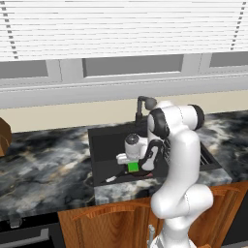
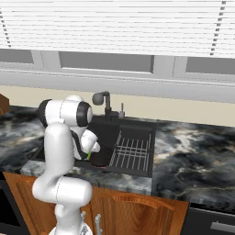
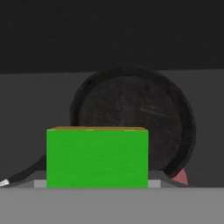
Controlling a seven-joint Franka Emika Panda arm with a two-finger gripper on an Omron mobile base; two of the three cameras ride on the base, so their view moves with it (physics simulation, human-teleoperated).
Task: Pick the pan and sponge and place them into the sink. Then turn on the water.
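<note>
From the left base view, the end effector point(image 1: 133, 163) hangs low inside the sink point(image 1: 104, 145), gripping the sponge point(image 1: 132, 166). Right base view: faucet point(image 2: 103, 102) dry. Hand view: pan point(image 3: 131, 118) already lies on the sink floor; release and water remain.

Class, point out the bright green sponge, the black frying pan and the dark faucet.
Bright green rectangular sponge point(image 3: 97, 158): hand view, front face.
Round black frying pan point(image 3: 131, 114): hand view, inner base.
Dark faucet point(image 2: 108, 102): right base view, upright neck.
</note>
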